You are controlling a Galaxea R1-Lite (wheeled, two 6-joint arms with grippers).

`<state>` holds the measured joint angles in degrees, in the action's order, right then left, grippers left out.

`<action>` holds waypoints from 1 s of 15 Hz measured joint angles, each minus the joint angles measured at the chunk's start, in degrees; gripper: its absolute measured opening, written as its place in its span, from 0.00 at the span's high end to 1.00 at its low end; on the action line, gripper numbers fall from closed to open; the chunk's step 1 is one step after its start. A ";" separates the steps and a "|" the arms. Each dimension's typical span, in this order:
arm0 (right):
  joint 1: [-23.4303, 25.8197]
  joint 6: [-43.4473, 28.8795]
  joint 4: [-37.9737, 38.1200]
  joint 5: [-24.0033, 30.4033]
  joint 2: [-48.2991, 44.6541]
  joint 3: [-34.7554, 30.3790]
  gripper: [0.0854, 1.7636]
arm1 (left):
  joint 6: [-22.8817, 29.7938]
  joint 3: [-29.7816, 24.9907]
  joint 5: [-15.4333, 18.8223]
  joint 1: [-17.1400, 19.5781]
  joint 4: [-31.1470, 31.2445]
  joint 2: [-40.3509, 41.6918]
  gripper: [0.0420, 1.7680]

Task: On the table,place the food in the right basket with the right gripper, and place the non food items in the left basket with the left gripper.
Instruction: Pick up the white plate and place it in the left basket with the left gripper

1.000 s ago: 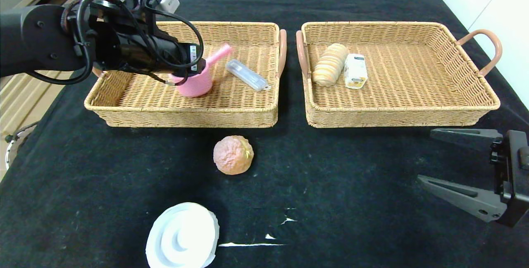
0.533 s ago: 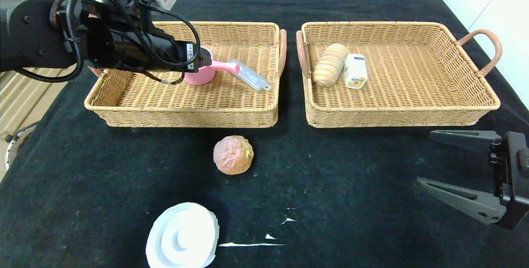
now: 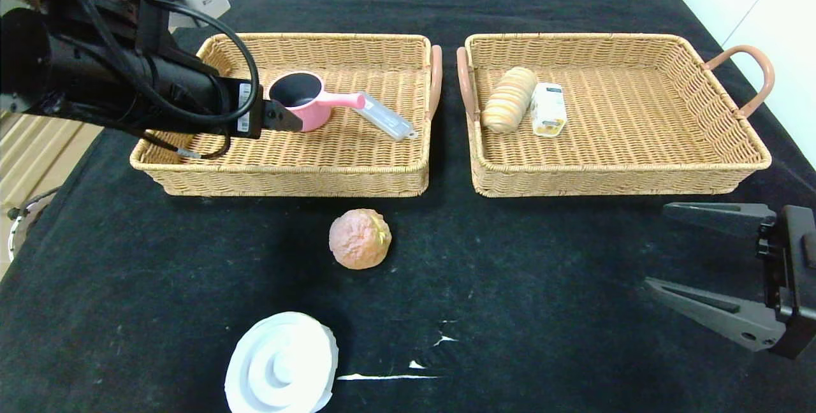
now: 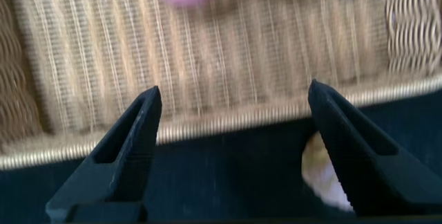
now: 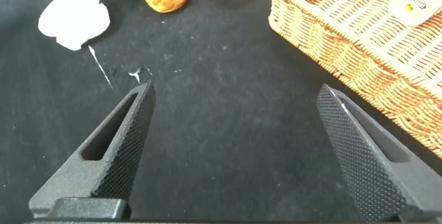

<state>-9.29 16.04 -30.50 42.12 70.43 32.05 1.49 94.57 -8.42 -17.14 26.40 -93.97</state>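
Both grippers gape: left gripper (image 3: 280, 116) over left basket (image 3: 191, 174), right gripper (image 3: 707, 266) above the table.

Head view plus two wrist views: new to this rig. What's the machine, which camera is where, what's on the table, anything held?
It is a two-armed robot sorting items into two wicker baskets on a black-clothed table.

The wide picture comes from its head, looking down. The other two come from cameras on each wrist, looking out between that arm's two dark fingers.

The left gripper hangs over the left basket, jaws open, holding nothing. In that basket sit a pink pot, upright, and a clear case at its handle's tip.

The right gripper is parked above the table's right, open and empty. The right basket holds a bread roll and a small carton.

Outside the baskets: a bun and a white lid.
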 joint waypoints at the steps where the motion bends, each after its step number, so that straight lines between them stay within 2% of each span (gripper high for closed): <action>1: 0.00 0.00 -0.01 0.02 -0.15 -0.07 0.03 | -0.09 -3.51 -0.17 -0.17 0.30 2.12 0.11; 4: -0.21 0.05 -0.01 0.00 -0.34 -0.22 0.03 | -0.39 -13.46 -0.15 -1.11 1.82 8.69 0.08; 7: -0.33 -0.06 0.00 0.02 -0.34 -0.24 0.03 | -0.44 -20.91 0.29 -2.95 4.33 14.03 0.07; 12: -0.38 -0.04 0.02 0.07 -0.23 -0.24 0.03 | -0.56 -31.88 0.68 -4.82 4.85 18.71 0.05; 15: -0.38 0.00 0.02 0.07 -0.22 -0.24 0.03 | -0.94 -36.61 0.93 -6.31 4.84 20.30 0.04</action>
<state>-9.67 16.04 -30.48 42.19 70.21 31.81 0.55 57.97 -7.50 -23.45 31.24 -73.67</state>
